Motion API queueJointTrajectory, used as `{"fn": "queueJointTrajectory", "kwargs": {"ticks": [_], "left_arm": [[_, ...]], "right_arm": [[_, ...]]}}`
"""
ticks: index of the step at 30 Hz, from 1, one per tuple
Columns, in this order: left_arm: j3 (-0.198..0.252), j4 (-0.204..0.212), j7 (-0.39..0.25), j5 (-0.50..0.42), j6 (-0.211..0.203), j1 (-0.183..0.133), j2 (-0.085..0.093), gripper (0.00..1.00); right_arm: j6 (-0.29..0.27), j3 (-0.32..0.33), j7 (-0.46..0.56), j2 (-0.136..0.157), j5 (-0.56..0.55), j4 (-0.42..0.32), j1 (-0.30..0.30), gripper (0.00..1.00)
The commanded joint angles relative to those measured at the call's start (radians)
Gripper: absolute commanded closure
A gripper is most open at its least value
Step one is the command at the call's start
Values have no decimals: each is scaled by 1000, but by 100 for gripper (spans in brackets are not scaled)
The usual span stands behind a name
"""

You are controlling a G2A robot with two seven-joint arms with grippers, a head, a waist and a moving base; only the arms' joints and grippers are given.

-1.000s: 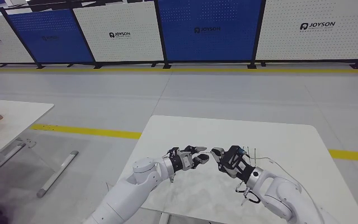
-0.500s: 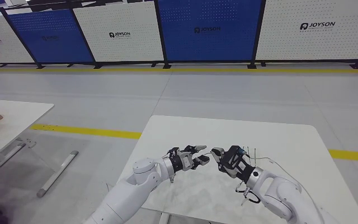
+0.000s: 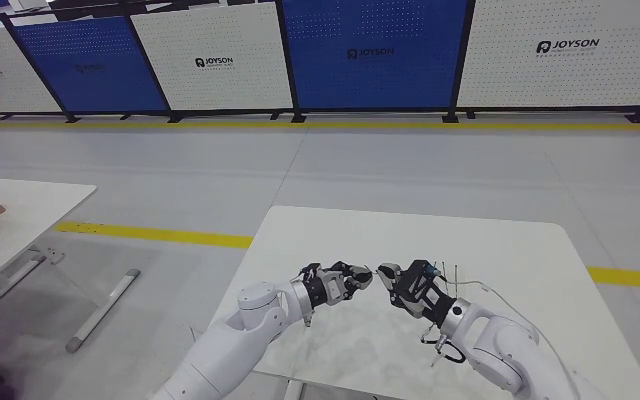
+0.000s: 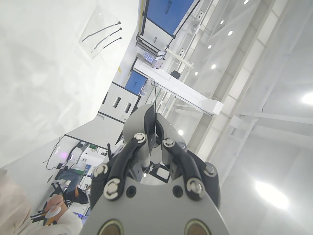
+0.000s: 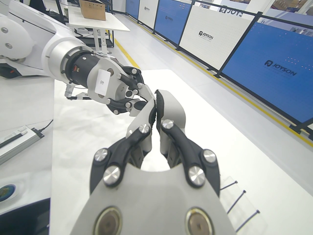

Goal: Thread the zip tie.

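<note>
Zip tie [image 4: 155, 94]: a thin black strip, sticking out past the tips of the left hand [image 4: 154, 114], which is pinching it. The right wrist view is showing the right hand [image 5: 156, 103] pressed together, meeting the left hand's tips above the white surface [image 3: 480, 240]; whether it is gripping anything, cannot tell. Three spare ties [image 5: 236, 203] are lying on a clear sheet [image 5: 249, 204] nearby. Blue and white panels [image 3: 370, 50] are standing behind, across a grey floor [image 3: 300, 170].
</note>
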Motion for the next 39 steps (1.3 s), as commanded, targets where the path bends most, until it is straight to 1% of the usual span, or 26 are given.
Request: {"fn": "queueJointTrajectory", "kwargs": {"ticks": [1,2,3,4,7,10,11,12,13,16,17,18,19,39], "left_arm": [[0,-2,2,2,0,1,0,52],[0,-3,3,3,0,1,-1,46],[0,-4,3,3,0,2,-1,53],[0,-5,3,3,0,2,-1,55],[-1,-6,4,3,1,3,-2,58],[-2,-6,4,3,2,3,-2,58],[-2,-7,5,3,3,3,-3,60],[-2,-7,6,2,3,3,-3,66],[-2,-7,6,2,3,2,-3,69],[-3,-8,7,2,3,2,-4,82],[-3,-8,7,3,4,2,-4,89],[-3,-8,7,4,4,2,-4,98],[-3,-7,7,5,4,1,-5,100],[0,1,1,14,-4,0,-10,100]], "right_arm": [[0,0,0,0,0,0,0,100],[0,0,0,0,0,0,0,100],[0,0,0,0,0,0,0,100],[0,0,0,0,0,0,0,100],[0,0,0,0,0,0,0,100],[0,0,0,0,0,0,0,100],[0,0,0,0,0,0,0,100],[0,0,0,0,0,0,0,100],[0,0,0,0,0,0,0,100],[0,0,0,0,0,0,0,100],[0,0,0,0,0,0,0,100],[0,0,0,0,0,0,0,100],[0,0,0,0,0,0,0,100],[0,0,0,0,0,0,0,100]]}}
